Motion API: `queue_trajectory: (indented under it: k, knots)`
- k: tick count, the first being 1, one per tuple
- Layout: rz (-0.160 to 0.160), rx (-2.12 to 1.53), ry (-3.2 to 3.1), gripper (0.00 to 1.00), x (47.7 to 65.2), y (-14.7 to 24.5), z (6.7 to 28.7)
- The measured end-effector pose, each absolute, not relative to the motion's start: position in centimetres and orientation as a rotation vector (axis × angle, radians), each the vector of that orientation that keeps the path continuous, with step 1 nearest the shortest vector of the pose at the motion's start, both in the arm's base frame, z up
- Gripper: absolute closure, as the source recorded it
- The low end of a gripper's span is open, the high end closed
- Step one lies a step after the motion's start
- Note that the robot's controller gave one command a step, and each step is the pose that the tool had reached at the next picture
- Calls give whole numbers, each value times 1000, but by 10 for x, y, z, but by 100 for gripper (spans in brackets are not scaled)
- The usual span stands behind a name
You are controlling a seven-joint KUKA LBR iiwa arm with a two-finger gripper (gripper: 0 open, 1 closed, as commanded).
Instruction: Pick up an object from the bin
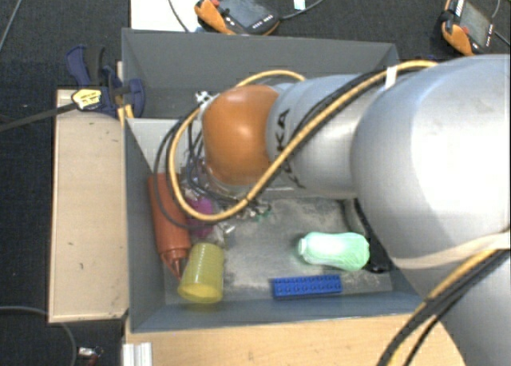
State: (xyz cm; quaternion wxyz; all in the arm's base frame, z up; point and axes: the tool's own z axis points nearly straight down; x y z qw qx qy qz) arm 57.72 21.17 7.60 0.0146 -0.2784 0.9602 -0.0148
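Note:
My gripper hangs low at the bin's left side, its dark body partly showing beneath the arm's orange cover. Directly under it lies a small purple thing, mostly hidden. A long red-brown bottle-like thing lies along the left wall, just left of the gripper. A yellow cylinder rests at the bottle's near end, in the front left corner.
A pale green soft lump lies on the bin floor to the right, and a flat blue studded brick sits by the front wall. The thick arm covers the bin's right and back parts.

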Motion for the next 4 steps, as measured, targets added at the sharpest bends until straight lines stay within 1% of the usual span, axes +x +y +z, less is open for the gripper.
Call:
queue_trajectory:
  k: [1,2,3,4]
  knots:
    - [-48,-706,3038,100,585,220,72]
    - [-47,-705,3039,100,585,220,72]
    - [-52,-676,3037,100,566,241,72]
    - [-55,-628,3047,100,575,251,74]
